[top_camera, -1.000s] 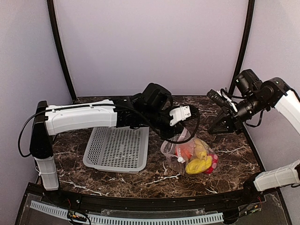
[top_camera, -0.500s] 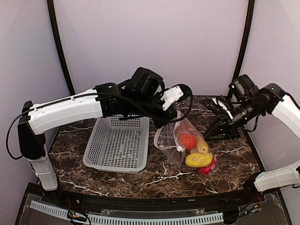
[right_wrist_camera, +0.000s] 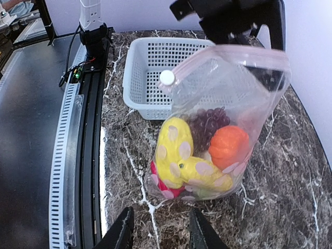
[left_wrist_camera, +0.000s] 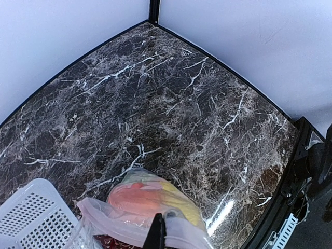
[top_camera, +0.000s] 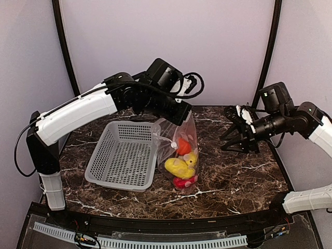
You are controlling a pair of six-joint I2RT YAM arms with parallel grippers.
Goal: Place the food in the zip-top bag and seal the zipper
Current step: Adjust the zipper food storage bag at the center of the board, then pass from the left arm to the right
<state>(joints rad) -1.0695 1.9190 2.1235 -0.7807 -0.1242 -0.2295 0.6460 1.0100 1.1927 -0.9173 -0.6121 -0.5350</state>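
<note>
Left pincer (top_camera: 182, 116) grips the zip-top bag (top_camera: 179, 148) top, bag hanging beneath.

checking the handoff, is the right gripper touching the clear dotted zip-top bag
Apart. Top view shows dark marble tabletop between the right gripper and the clear dotted zip-top bag.

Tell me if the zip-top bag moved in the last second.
Yes. Against the marble table, the zip-top bag has moved left, now beside the mesh basket.
</note>
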